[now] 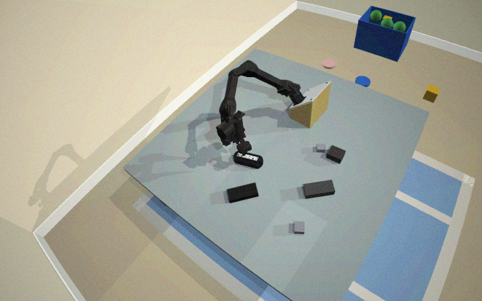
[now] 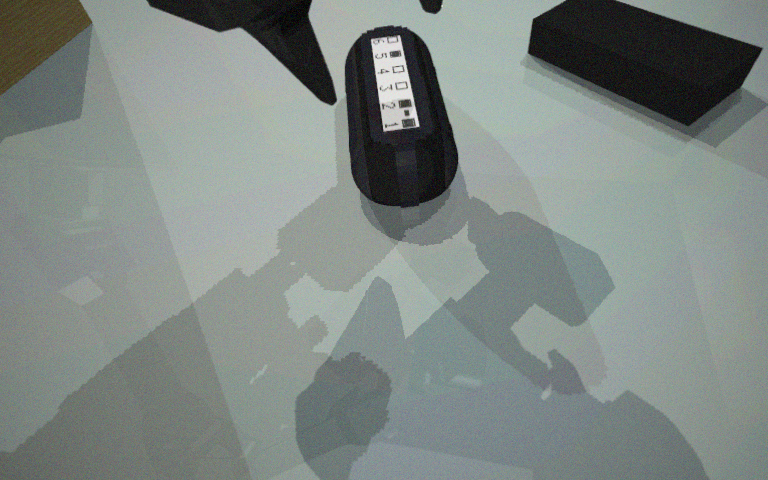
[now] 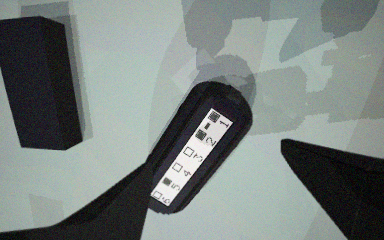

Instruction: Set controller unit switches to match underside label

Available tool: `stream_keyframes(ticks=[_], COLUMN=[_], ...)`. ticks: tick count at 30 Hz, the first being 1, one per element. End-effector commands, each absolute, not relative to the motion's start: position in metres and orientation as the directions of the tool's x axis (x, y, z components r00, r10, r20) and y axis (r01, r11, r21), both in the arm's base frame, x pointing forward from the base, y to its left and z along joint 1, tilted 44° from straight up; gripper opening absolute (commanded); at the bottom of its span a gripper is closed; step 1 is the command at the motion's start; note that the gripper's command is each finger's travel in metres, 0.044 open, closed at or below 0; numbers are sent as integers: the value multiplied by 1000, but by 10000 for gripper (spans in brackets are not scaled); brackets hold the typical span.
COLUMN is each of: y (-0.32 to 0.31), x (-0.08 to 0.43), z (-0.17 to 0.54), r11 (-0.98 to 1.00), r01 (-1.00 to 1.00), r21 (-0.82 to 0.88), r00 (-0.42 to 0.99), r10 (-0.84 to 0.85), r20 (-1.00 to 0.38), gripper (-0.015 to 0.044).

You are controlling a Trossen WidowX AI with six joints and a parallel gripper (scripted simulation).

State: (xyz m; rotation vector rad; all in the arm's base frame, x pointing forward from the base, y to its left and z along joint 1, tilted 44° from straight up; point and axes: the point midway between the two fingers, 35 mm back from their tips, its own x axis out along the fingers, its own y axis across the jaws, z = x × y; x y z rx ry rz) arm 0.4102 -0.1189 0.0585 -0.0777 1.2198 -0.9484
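The dark controller unit appears to rest on the bench upside down, its underside facing up. Its white label shows squares 1, 2 and 5 filled and 3, 4 and 6 empty, with a small extra dark mark between 1 and 2. The rocker switches are hidden underneath. My gripper is open, its fingers apart on either side of the unit's far half. In the wrist view the left finger overlaps the unit's edge; contact cannot be told. The right finger stands clear.
A black block lies near the unit. A dark grey block, a dark brown block and small grey blocks lie farther off. The arm stands on a wooden wedge.
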Motion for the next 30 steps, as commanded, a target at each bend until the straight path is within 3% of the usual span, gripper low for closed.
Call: stream_keyframes(ticks=[1,5,30], y=[-132,-135,-143], x=[421,423,423], z=[66,67,58], r11=[212,82,83], r01=[933,974,974], r21=[-290,-210,-209], r00=[-71,-97,-97], r10=[-682,-687,-687], r20=[-728,-720,-721], gripper=[440,440,440])
